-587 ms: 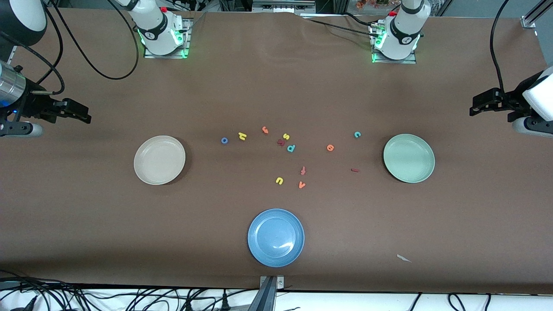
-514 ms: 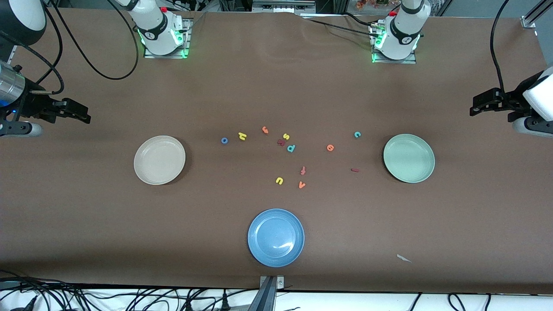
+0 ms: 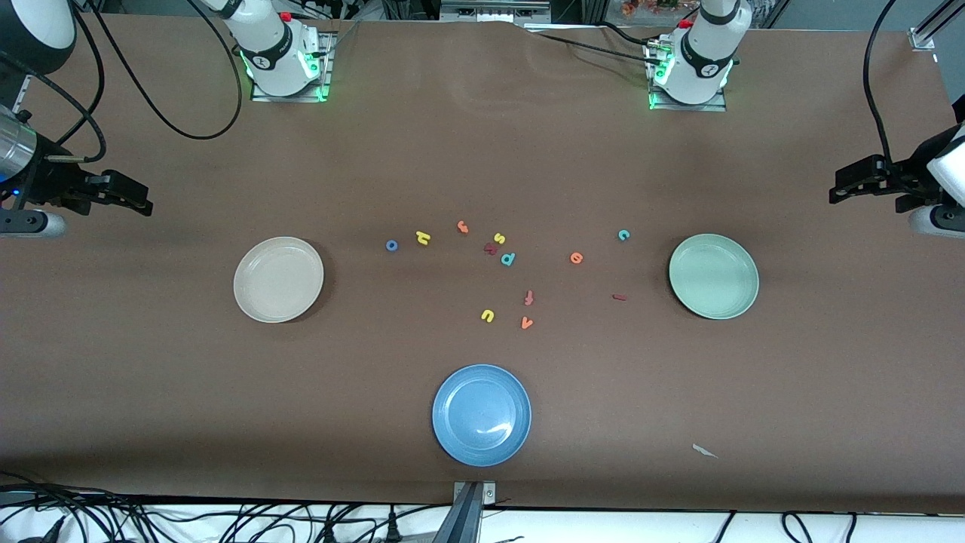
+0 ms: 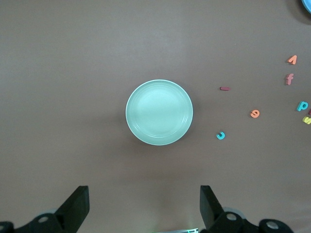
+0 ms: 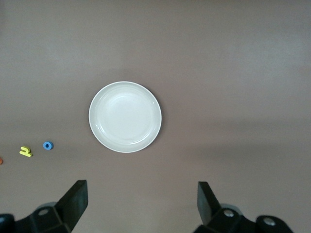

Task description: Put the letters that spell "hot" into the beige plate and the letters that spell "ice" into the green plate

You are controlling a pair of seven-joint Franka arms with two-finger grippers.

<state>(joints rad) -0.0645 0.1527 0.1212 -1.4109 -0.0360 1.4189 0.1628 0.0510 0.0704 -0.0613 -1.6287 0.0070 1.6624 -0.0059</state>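
Note:
The beige plate (image 3: 278,279) (image 5: 125,116) lies bare toward the right arm's end, the green plate (image 3: 713,276) (image 4: 159,112) bare toward the left arm's end. Loose on the table between them are the blue o (image 3: 391,245) (image 5: 47,145), yellow h (image 3: 423,237) (image 5: 25,151), orange t (image 3: 462,226), orange e (image 3: 576,258) (image 4: 254,113), teal c (image 3: 623,235) (image 4: 221,135) and dark red i (image 3: 620,297) (image 4: 224,89). My right gripper (image 3: 145,205) (image 5: 142,191) hangs open high over the table's end beside the beige plate. My left gripper (image 3: 835,193) (image 4: 144,194) hangs open over its end beside the green plate.
A blue plate (image 3: 482,415) sits nearest the front camera. Other letters lie mixed in: yellow s (image 3: 498,238), teal p (image 3: 508,259), red-orange f (image 3: 528,298), yellow u (image 3: 487,315), orange v (image 3: 526,323). A scrap of white paper (image 3: 704,451) lies near the front edge.
Both grippers have hardly moved. The letters and plates have not moved.

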